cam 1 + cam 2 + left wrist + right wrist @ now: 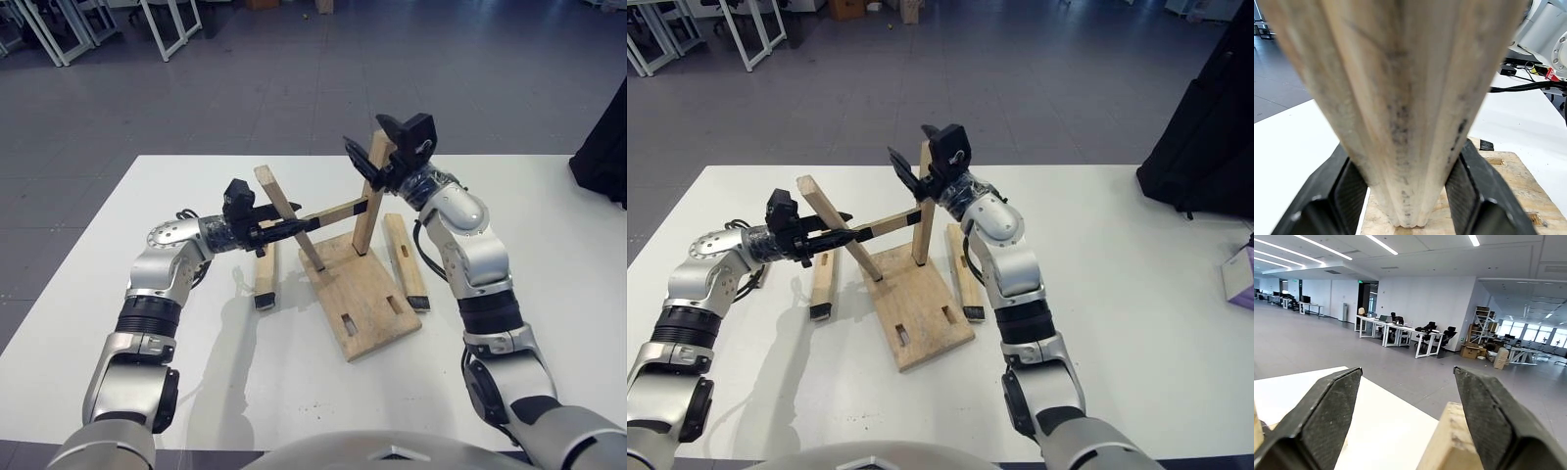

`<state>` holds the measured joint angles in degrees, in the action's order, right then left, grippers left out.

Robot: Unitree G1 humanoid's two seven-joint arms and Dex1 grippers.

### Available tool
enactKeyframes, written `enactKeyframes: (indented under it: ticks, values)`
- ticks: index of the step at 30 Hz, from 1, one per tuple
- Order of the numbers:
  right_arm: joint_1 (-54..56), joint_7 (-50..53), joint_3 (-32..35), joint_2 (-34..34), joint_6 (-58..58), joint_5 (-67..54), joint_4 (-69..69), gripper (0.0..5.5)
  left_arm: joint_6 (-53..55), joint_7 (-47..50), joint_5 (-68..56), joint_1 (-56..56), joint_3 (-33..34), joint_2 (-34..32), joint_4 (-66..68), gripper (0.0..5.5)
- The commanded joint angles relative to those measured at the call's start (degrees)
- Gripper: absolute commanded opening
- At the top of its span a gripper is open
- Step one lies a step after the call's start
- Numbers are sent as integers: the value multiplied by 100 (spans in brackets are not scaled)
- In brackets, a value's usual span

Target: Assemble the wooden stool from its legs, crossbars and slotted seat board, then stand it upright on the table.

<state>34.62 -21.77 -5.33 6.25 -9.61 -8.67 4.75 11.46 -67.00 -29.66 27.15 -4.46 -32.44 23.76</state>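
Left gripper [1406,166]: clenched, the jaws drawn in until only the width of the wood lies between them.
Left pads [1352,188]: both ribbed black pads press on opposite sides of the tilted pale wooden leg [276,194], gripping it about midway along its length.
Tilted leg: its upper end stands free in the air above the left jaws. Its lower end comes down on the board just past the fingertips.
Right gripper [1407,374]: released, jaws spread wide and holding nothing.
Right fingers [1327,421]: they straddle the top end of the upright pale wooden leg [921,240]. The wood sits close beside one finger and well apart from the other, and I cannot tell whether it touches.
Upright leg: runs down from between the right jaws to the board.
Thin wooden crossbar with dark ends [333,212]: spans the gap between the two grippers. It runs from the tilted leg just beyond the left fingertips to the upright leg below the right jaws.
Flat rectangular wooden seat board [362,294]: lies flat on the table beneath both jaws and carries both standing legs. Two open slots show at its end farthest from the jaws.
Loose wooden leg with a black tip [265,269]: lies flat below the left jaws, just beside the board.
Second loose black-tipped leg [402,250]: lies flat below the right jaws, along the board's other edge.
White table [549,294]: lies under everything.
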Motion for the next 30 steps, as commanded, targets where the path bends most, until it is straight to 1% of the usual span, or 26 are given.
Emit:
enactKeyframes:
  ticks: [1,8,15,21,25,30]
  values:
    - [-2,261,-6,70,531,407,205,343,392,72,705,-497,-437,-115,319,203]
    - [-85,214,-178,-23,604,538,573,343,368,56,736,-451,-471,-125,368,203]
    - [-128,-109,-453,-124,424,418,380,343,312,73,723,-464,-467,-103,355,203]
    - [-401,-771,-676,-196,-515,-290,-190,343,330,54,723,-403,-497,-101,321,203]
    - [-668,-1176,-1015,38,-1048,-493,-538,343,396,64,685,-331,-506,-58,285,203]
    - [-789,-1355,-1295,205,-1330,-493,-615,343,514,67,608,-338,-508,-4,83,203]
